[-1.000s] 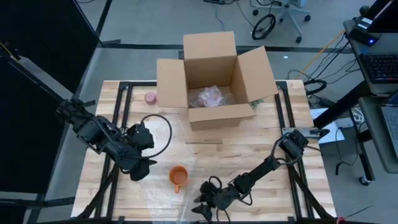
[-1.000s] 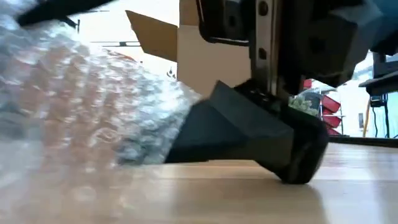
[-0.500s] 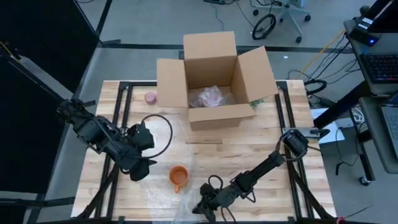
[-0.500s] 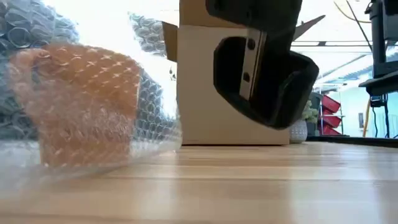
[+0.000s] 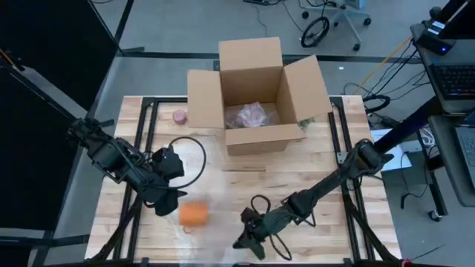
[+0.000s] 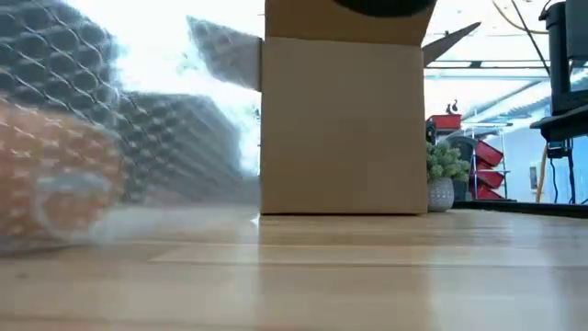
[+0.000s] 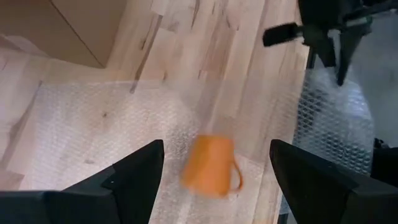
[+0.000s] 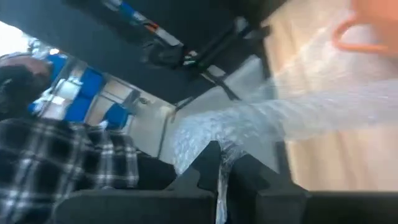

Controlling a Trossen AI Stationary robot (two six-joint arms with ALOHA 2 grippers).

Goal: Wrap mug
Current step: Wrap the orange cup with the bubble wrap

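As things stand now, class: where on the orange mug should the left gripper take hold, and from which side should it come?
The orange mug lies tipped on its side on the bubble wrap, handle out to one side. The left gripper, open just above it, would probably best come straight down and close across the round body, clear of the handle. The right gripper already pinches the wrap's edge.

Two dark, matte arms built of jointed segments are seen from above. A black cable is looped beside the left gripper (image 5: 165, 199), and another is curled near the right gripper (image 5: 249, 241). Broad, flat-faced black fingers (image 7: 118, 180) are shown in the left wrist view.
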